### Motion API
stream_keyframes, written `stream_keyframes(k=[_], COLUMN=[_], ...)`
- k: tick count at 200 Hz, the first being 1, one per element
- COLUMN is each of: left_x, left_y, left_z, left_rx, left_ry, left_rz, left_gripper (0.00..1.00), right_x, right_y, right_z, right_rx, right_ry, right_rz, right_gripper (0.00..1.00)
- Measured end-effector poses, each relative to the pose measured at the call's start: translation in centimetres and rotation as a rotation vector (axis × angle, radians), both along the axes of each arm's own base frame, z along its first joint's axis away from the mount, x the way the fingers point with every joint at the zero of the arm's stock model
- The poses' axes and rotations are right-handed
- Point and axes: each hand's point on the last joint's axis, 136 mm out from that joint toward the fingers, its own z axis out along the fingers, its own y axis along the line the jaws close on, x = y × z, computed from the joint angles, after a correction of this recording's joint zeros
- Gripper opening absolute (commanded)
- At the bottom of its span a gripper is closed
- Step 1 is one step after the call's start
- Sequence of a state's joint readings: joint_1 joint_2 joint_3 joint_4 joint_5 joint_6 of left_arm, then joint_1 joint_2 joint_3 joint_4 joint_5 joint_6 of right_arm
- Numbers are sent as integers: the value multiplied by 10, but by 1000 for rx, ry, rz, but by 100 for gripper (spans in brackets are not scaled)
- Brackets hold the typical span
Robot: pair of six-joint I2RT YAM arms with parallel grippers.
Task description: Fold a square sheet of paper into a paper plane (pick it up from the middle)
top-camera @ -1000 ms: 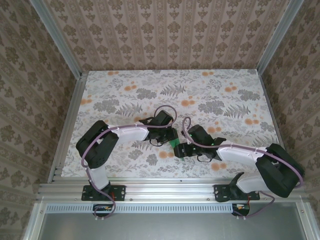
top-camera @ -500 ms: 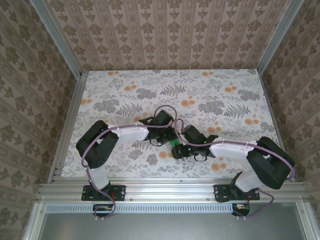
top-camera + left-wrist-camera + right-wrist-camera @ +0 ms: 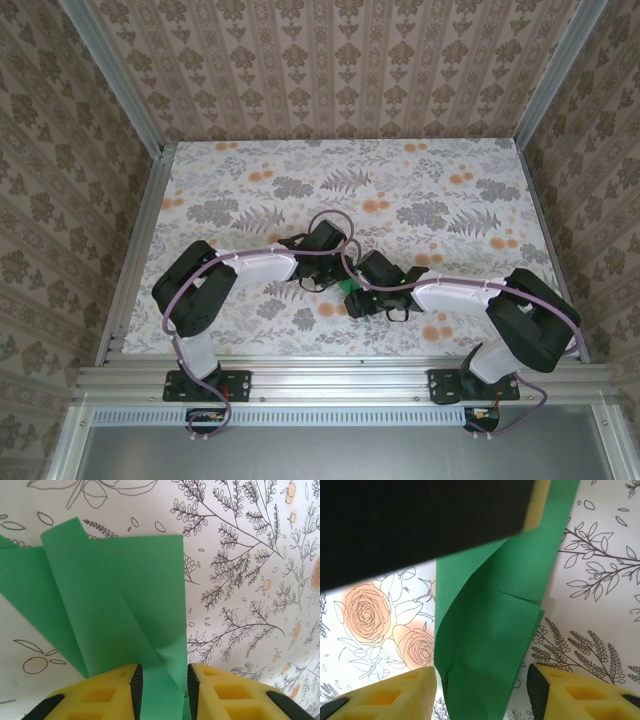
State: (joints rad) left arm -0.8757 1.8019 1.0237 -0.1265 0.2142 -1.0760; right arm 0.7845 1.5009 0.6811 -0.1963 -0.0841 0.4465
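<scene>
Floral tabletop [image 3: 420,200], grey leaves, orange blooms. Patterned brown wallpaper [image 3: 330,70] left, right, far. Metal rail [image 3: 340,380] along near edge.

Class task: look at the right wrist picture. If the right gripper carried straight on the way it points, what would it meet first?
Probably the folded green paper, which already lies between the right gripper's open fingers; beyond it sits a dark block, likely the left gripper. Depth is unclear.

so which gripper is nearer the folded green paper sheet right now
Left. The left gripper is part open around the folded green paper sheet; the right gripper straddles the paper's other end, jaws apart, not clearly gripping.
</scene>
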Motion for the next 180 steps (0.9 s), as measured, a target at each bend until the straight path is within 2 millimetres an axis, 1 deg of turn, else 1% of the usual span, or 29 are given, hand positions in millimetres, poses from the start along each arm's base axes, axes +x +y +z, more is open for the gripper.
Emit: stream_keyframes(k=[14,43,79,126,167,180], left_x=[0,0,1,3,2,2], left_y=[0,0,-1,-3,-2,-2], left_z=[0,0,2,5,4,7], left_rx=[0,0,-4,-9,-3,-7], left_ry=[0,-1,-4,-11,-8,-12], left_rz=[0,0,0,-3,-6,-6], left_gripper=[32,32,32,32,33,34], right_x=[0,0,2,4,3,2], right_y=[-1,-2,0,2,3,3], right_z=[0,0,0,0,-1,-2], right_rx=[-9,-7,30,72,95,98], right_ry=[0,1,12,27,40,39], right_rz=[-1,-5,-24,-34,-35,-38], right_gripper=[45,32,23,20,21,21])
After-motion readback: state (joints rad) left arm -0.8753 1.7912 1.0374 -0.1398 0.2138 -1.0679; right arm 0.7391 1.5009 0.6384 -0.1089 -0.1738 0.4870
